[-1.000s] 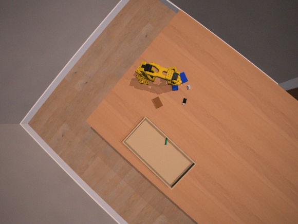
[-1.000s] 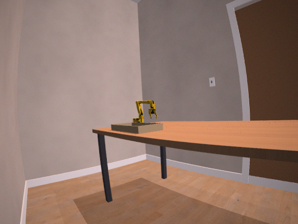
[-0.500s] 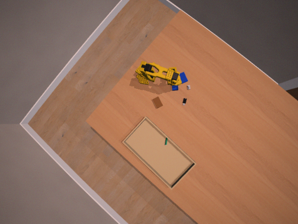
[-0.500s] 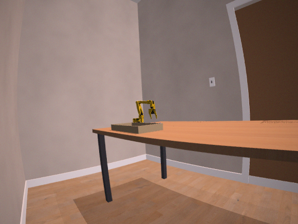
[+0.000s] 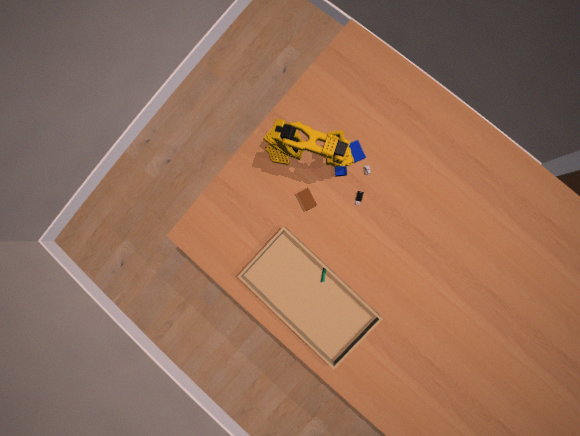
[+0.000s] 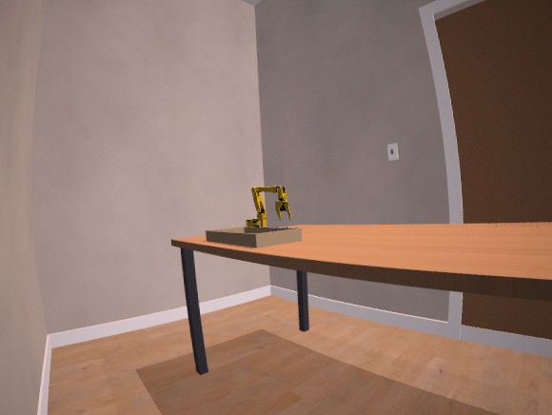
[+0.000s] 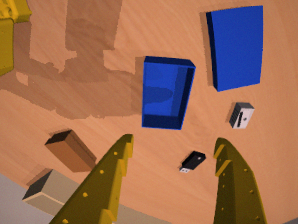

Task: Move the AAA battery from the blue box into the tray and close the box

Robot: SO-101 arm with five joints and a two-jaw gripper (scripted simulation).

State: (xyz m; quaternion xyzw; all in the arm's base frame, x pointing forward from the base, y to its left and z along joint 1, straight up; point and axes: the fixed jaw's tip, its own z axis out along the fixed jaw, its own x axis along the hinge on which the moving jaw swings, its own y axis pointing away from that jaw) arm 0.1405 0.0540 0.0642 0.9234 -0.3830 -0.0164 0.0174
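Note:
The blue box base (image 7: 166, 92) stands open and looks empty on the table; it also shows in the overhead view (image 5: 341, 170). Its blue lid (image 7: 236, 46) (image 5: 357, 150) lies flat beside it, apart from it. The green AAA battery (image 5: 323, 275) lies inside the tan tray (image 5: 309, 296). My gripper (image 7: 173, 141) hangs above the table over the base, with its fingers apart and nothing between them. It also shows in the overhead view (image 5: 345, 157) and in the side view (image 6: 284, 214).
A small white object (image 7: 241, 116) and a small black object (image 7: 193, 160) lie on the table near the blue base. A closed brown box (image 7: 69, 149) stands to the left, between the arm and the tray.

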